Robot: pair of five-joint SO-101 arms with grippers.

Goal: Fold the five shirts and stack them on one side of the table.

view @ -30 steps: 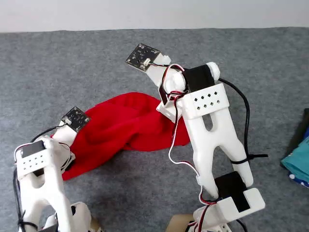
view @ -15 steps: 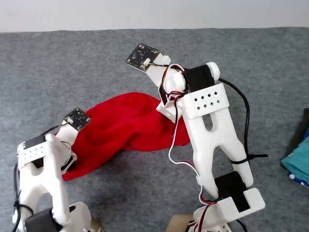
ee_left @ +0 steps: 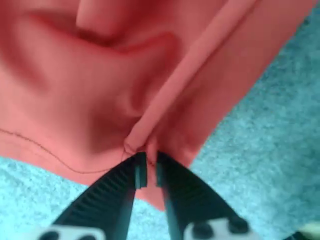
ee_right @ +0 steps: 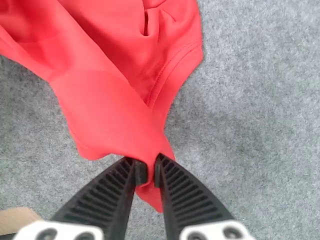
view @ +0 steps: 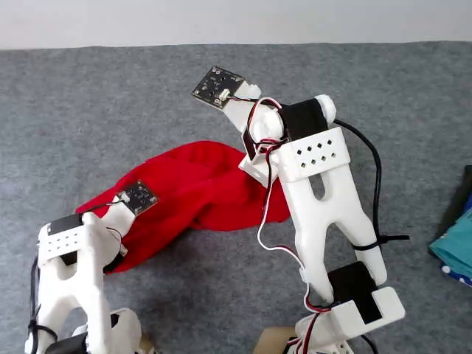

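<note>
Your two arms overhang the red shirt in the high view and hide its pinched edges, and a teal cloth is cut off at the right edge. The shirt lies bunched mid-table on the grey felt. Your left gripper is clamped on a hem fold at its left end, and your right gripper is clamped on a corner at its right end.

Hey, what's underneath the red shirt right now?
The red shirt lies bunched on the grey felt table cover, which shows all round it. Whatever is beneath the cloth itself is covered.
</note>
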